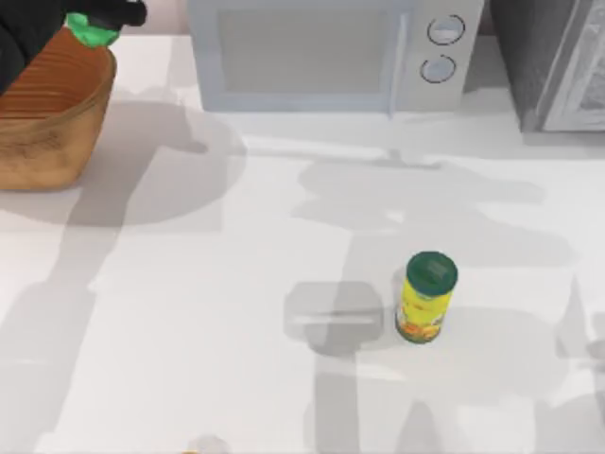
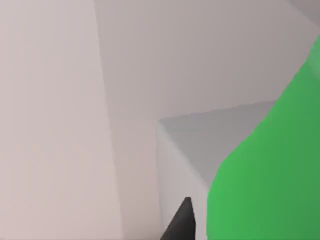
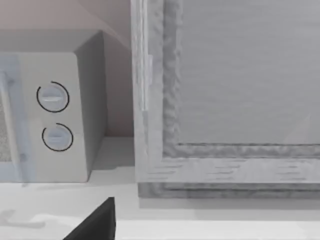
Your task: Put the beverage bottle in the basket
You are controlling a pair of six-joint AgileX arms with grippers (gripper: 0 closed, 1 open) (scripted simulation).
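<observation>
Bottle: small translucent green plastic beverage bottle (image 1: pixel 92 30), clamped in our left pincer (image 1: pixel 106 19), above large round woven wicker basket (image 1: pixel 49 109), desk's ten o'clock.
Release: we'd lower first, upright.
Right pincer: fingers, cannot tell.

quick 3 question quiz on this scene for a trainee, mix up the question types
1. True or false: the beverage bottle is standing on the table beside the yellow can.
2. Which thing is the left gripper above? A) the microwave B) the basket C) the yellow can
3. Fill in: the yellow can stands upright on the table, toward the top view's ____ side.

Key
1. False: the bottle is up at the basket's rim, under the left gripper, far from the can.
2. B
3. right
</observation>
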